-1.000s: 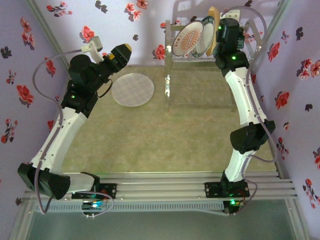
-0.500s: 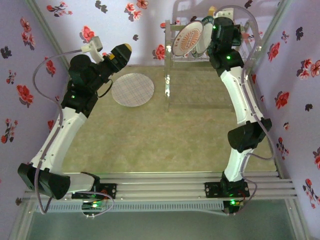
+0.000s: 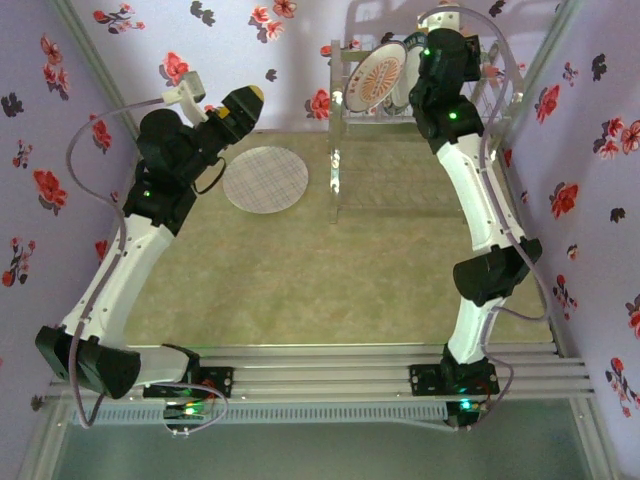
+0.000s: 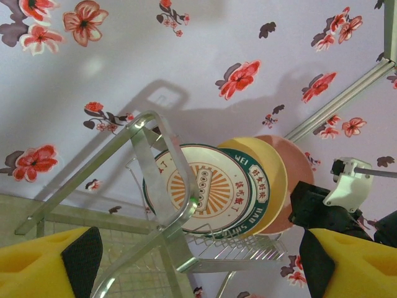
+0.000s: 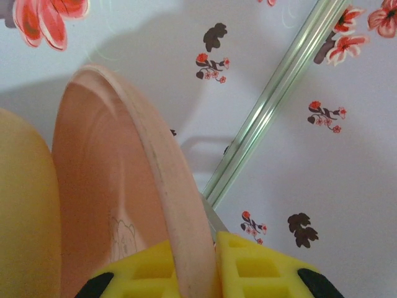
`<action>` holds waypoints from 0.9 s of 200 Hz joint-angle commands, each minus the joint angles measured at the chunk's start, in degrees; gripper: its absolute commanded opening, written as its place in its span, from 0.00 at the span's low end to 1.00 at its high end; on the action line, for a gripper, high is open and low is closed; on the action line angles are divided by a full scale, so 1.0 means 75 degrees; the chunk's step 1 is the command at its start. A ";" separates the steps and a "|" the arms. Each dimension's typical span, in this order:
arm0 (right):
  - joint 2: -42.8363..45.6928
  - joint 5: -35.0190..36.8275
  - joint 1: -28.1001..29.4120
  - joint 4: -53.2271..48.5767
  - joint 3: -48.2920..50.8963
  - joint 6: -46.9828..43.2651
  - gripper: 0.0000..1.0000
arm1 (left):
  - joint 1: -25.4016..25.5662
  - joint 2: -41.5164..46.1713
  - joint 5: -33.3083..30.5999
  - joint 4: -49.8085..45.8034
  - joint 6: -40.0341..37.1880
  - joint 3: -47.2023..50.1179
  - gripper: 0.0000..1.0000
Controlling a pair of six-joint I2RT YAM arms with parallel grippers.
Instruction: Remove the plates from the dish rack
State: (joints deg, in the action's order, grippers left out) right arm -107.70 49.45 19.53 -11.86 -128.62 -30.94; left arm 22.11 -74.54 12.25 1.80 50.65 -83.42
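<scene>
The plates [image 3: 385, 78] stand on edge in a tight row in the dish rack [image 3: 385, 118], which sits on tall legs at the back of the table [image 3: 300, 270], right of centre, against the flowered wall [image 4: 124, 74]. From the left wrist camera the row reads, front to back: a white plate with an orange sunburst [image 4: 208, 186], a teal-rimmed plate [image 4: 259, 192] peeking out behind it, then a yellow plate [image 4: 276, 177], then a pink plate [image 4: 299, 177] at the back.

The right gripper [image 5: 198, 270] is up at that end of the rack, its yellow pads [image 5: 254, 270] pressed together on the rim of the pink plate, one pad on each face of the edge. The yellow plate is just beside it on the left. I cannot tell whether the pink plate's bottom edge rests in the wires.

One pale placemat [image 3: 265, 178] with a fine grid pattern lies flat on the table, left of the rack and apart from it. The left gripper [image 3: 240, 108] hangs in the air near the far edge of that placemat, touching nothing. Its pads stand wide apart with nothing between them, and it faces across toward the rack.
</scene>
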 commanded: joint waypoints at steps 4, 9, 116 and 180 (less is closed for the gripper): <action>0.0250 0.0238 0.0052 0.0758 -0.0453 -0.0369 0.00 | 0.0079 -0.0034 0.0124 0.0345 0.0049 -0.0239 0.86; 0.0262 0.0247 0.0054 0.0777 -0.0475 -0.0402 0.00 | 0.0076 -0.0041 0.0124 0.0346 0.0051 -0.0239 0.86; 0.0848 0.0473 0.0056 0.1908 -0.0595 -0.1651 0.00 | 0.0205 -0.0173 0.0224 0.0410 0.0081 -0.0487 0.86; 0.2234 0.0205 0.0091 0.1528 0.0222 -0.0409 0.00 | 0.0472 -0.0661 0.0747 0.0439 0.0203 -0.1075 0.86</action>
State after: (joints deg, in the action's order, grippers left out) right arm -97.38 51.68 19.73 -2.81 -129.14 -39.86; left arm 24.34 -77.89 14.90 2.70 51.22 -88.31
